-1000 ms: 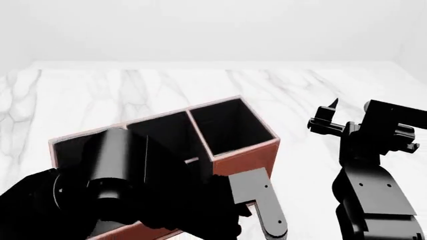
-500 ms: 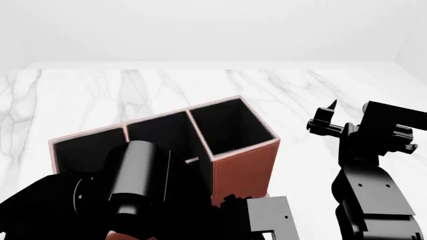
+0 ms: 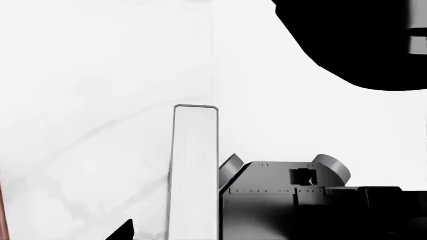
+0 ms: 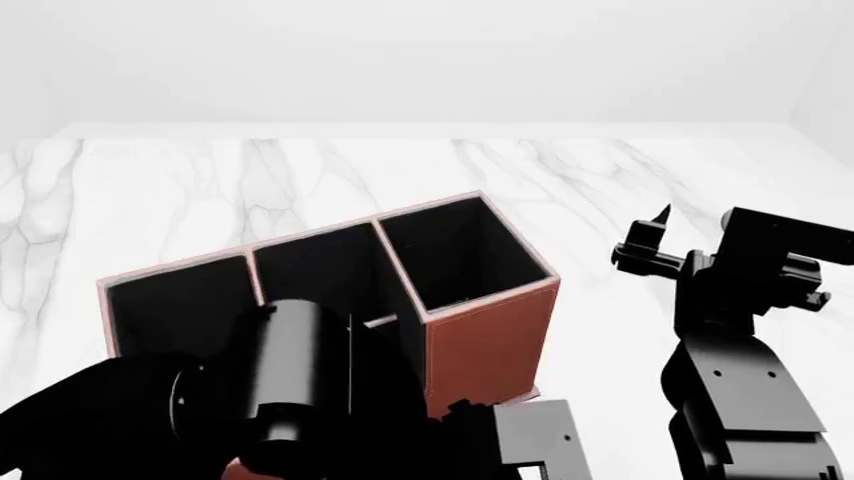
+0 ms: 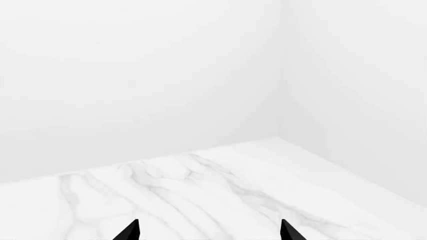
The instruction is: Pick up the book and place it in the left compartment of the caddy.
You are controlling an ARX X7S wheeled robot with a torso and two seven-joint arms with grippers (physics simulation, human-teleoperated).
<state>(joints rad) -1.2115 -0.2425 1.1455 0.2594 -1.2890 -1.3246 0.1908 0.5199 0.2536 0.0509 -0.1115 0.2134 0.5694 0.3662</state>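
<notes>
The caddy (image 4: pixel 487 335) is a reddish-brown box with a black inside, standing mid-table; its tall square slot (image 4: pixel 461 250) is at the right. Its left compartment (image 4: pixel 174 300) shows as a dark slot, partly covered by my left arm (image 4: pixel 287 390). In the left wrist view a long white slab with a thin grey outline (image 3: pixel 195 170) looks like the book's page edges. It lies in line with my left gripper (image 3: pixel 203 234). The one fingertip (image 3: pixel 125 231) I see stands apart from it. The right gripper (image 5: pixel 208 231) (image 4: pixel 645 235) is open over bare marble, right of the caddy.
A dark grey boxy part with small holes (image 3: pixel 287 200) sits against the slab, and a grey plate (image 4: pixel 541 440) shows at the head view's bottom. A large black shape (image 3: pixel 360 40) fills one corner. The white marble table (image 4: pixel 641 170) meets white walls.
My left arm has drawn back toward the head view's bottom edge, uncovering more of the caddy's left and middle slots. The grey plate went with it. The right arm barely shifted.
</notes>
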